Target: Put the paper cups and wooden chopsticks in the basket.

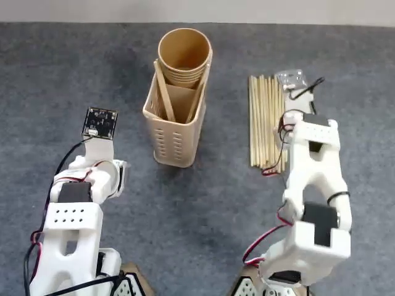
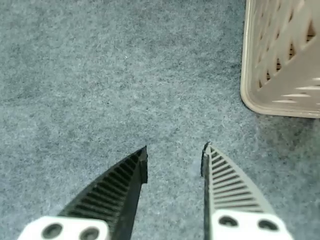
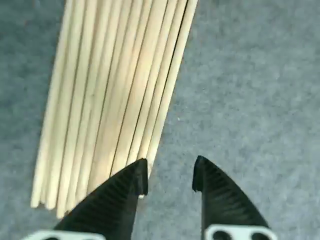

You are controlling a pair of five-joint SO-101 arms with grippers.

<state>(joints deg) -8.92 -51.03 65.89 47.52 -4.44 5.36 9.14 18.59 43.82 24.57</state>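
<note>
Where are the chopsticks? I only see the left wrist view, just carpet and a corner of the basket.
Observer: The wooden chopsticks lie bundled on the carpet, to the right of the basket.
Operator: Are the cups in yet?
Observer: Yes, a stack of paper cups stands in the basket's far end.
Operator: Is the other arm holding something?
Observer: No, the right gripper has open, empty fingers at the bundle's near end.

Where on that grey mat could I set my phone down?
Bare mat lies between the basket and the chopsticks, and around the open left gripper beside the basket. It is crowded where the right gripper hangs at the chopsticks' ends.
</note>
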